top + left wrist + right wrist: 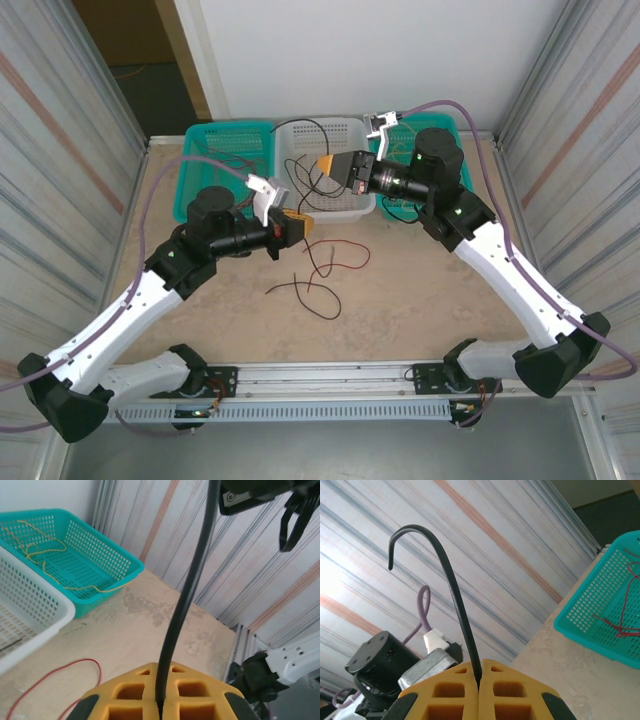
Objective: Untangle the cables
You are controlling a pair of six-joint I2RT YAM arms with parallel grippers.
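My left gripper (pixel 298 228) (pixel 161 702) is shut on a black cable (pixel 186 590) that rises straight up from between its yellow fingers. The right gripper (pixel 326 163) (pixel 480 682) hangs over the white basket (pixel 345 205). It is shut on a black cable (pixel 457 600) whose free end curls into a hook. A black strand (pixel 305 190) runs between the two grippers. On the table below, a red cable (pixel 345 262) (pixel 75 664) and a dark strand (pixel 300 290) lie in loose loops. A yellow cable (pixel 45 560) lies in a teal basket (pixel 107 545).
Three baskets stand along the back: a teal one (pixel 200 150) on the left, the white one (pixel 30 605) in the middle, and a teal one (pixel 440 118) partly under the right arm. Red wires (pixel 620 625) lie in a teal basket (pixel 592 597). Striped walls close both sides.
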